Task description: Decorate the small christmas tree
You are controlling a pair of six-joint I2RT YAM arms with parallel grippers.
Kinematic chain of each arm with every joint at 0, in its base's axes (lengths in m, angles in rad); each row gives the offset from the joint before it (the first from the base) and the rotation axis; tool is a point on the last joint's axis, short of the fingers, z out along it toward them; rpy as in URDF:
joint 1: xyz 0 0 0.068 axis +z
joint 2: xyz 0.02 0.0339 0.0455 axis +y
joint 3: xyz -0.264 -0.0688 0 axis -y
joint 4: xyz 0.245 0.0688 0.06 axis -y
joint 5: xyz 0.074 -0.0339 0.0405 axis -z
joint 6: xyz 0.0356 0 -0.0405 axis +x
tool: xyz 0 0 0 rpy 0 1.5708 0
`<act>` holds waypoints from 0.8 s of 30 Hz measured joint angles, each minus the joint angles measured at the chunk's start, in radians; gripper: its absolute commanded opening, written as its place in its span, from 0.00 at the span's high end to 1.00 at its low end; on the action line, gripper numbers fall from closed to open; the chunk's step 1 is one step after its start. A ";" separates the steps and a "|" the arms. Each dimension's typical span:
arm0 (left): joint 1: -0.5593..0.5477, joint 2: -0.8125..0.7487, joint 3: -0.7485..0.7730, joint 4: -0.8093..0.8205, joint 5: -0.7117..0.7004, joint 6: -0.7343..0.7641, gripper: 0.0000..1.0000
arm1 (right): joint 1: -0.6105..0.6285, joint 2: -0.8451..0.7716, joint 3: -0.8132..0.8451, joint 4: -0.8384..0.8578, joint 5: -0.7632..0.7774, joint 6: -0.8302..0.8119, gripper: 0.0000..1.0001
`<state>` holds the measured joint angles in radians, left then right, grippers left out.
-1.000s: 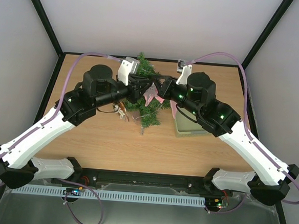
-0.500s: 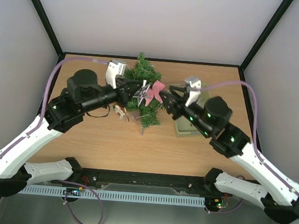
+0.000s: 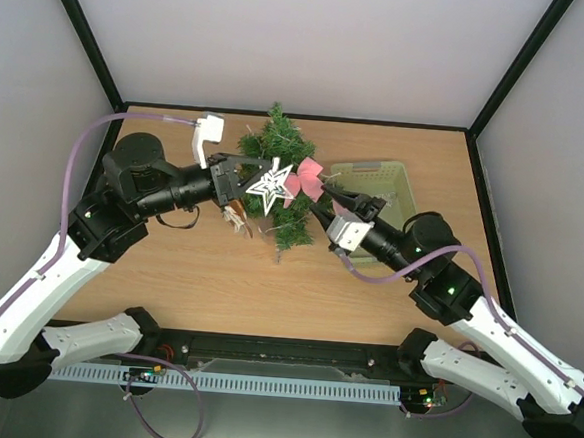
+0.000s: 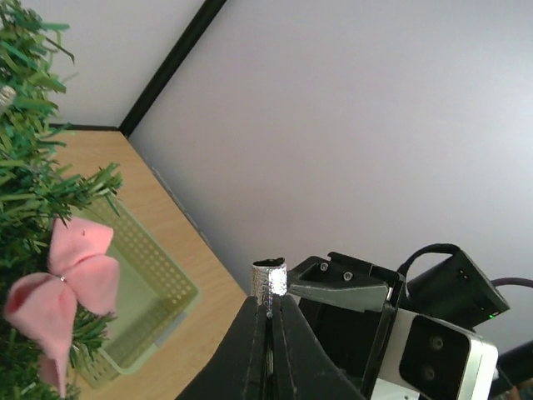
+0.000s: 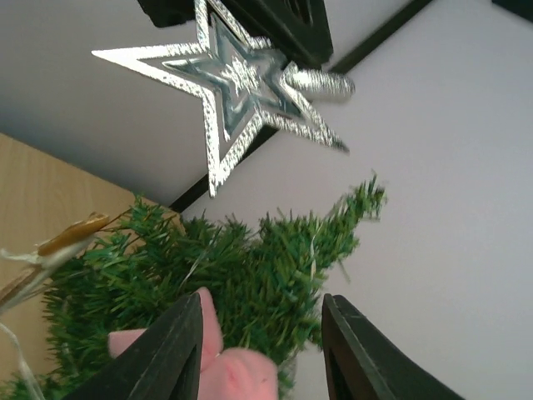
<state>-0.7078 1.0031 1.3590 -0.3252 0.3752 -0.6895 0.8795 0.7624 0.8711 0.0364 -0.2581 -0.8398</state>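
Two arms meet over a small christmas tree (image 3: 277,143) that lies flat on the bench (image 3: 218,274), mid-width and toward the far edge. Its long axis runs from the far edge toward the arms, leaning slightly to the right at the near end. Which end is the tip cannot be told from above. The right wrist view shows one branch tip pointing up and to the right.

The left end effector (image 3: 247,179) is clenched on the glittery stem of a silver star (image 3: 271,185), which hangs above the middle of the tree. The left wrist view shows its fingers pressed together around that stem.

The right end effector (image 3: 326,197) is released, with its jaws parted just to the right of the tree. A pink bow (image 3: 309,173) sits on the branches. In the right wrist view the bow lies low between the spread fingers, beside one of them.

A pale green basket (image 3: 375,180) stands just right of the tree. A gold ornament (image 3: 237,215) rests on the bench to its left.
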 measured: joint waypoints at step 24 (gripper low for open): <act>0.002 0.022 -0.042 0.021 0.080 -0.236 0.98 | 0.010 0.063 -0.092 0.312 -0.193 -0.341 0.64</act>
<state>-0.7063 1.0252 1.3174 -0.3046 0.4553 -0.9253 0.8898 0.8249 0.7788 0.3485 -0.4515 -1.1805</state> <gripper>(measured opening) 0.028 0.383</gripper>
